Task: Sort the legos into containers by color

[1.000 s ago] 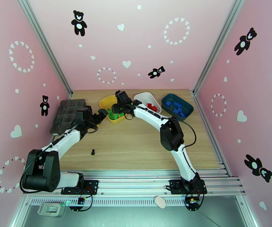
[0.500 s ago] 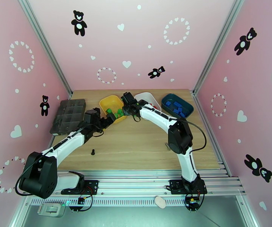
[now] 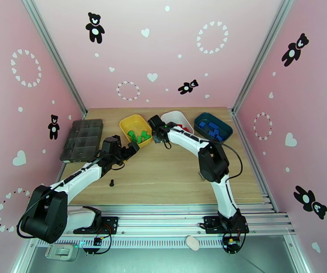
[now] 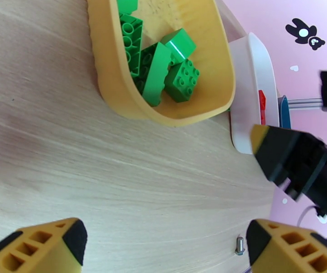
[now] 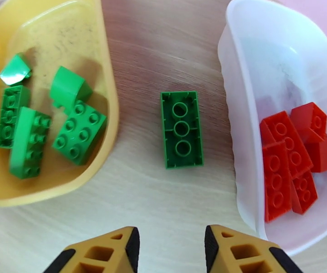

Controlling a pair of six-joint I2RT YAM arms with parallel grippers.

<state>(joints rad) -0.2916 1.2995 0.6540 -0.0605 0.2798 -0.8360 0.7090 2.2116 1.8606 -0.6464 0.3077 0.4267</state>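
A green lego lies studs-down on the wood between the yellow tub and the white tub. My right gripper hovers open just short of it, with nothing between its fingers; it is also seen from above. Several green legos sit in the yellow tub, and red legos sit in the white tub. Blue legos fill the teal tub. My left gripper is open and empty over bare wood, near the yellow tub.
A dark grey organizer tray sits at the back left. A small dark screw lies on the wood in front of the left arm, and another screw lies close to the right arm. Pink walls close in on three sides.
My right gripper moved right from over the yellow tub to the gap between the yellow and white tubs. My left gripper moved a little along the yellow tub's near edge toward the table's middle.
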